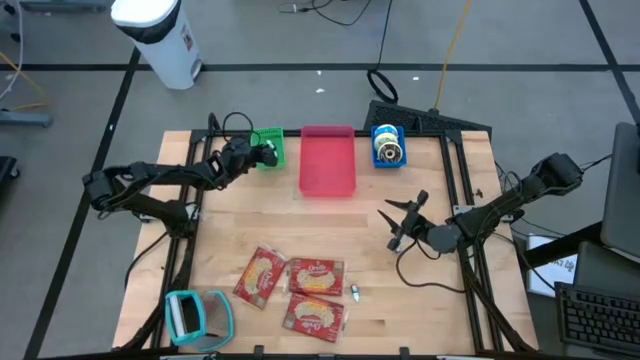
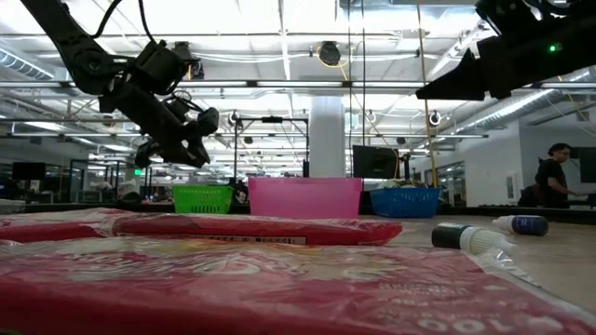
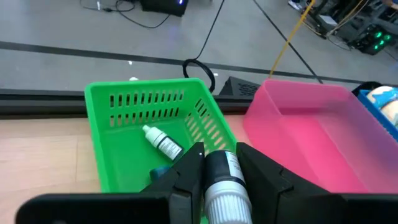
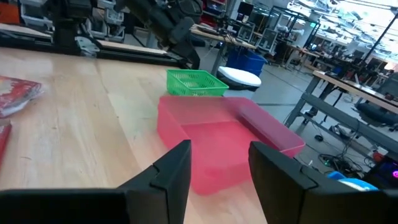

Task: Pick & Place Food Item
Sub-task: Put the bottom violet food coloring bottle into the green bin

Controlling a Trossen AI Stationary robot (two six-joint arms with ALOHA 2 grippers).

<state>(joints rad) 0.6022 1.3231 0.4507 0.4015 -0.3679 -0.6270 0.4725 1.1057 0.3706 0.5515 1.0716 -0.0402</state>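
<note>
Three red food packets [image 1: 262, 275] [image 1: 316, 277] [image 1: 315, 315] lie flat on the wooden table near its front edge; no gripper touches them. At the far left, my left gripper [image 1: 262, 153] hovers at the green basket [image 3: 149, 124], shut on a small dark bottle with a white ribbed cap [image 3: 222, 173]. A white bottle [image 3: 163, 142] lies in the basket. My right gripper [image 1: 400, 222] hangs open above the table's right half with nothing between its fingers [image 4: 180, 168], facing the pink bin [image 4: 217, 140]. My left gripper pinches the small bottle's dark body [image 3: 214, 167] between its two fingers, one on each side. The fingers slant down toward the table's far side and run along the bottle. The bottle is lifted clear above the basket's near rim, its white cap toward the wrist.
The pink bin [image 1: 328, 160] stands at the far middle with a blue bin [image 1: 388, 147] to its right. A small loose bottle [image 1: 355, 292] lies beside the packets. A teal tape dispenser [image 1: 195, 315] sits at the front left corner. Bare wood lies between packets and bins.
</note>
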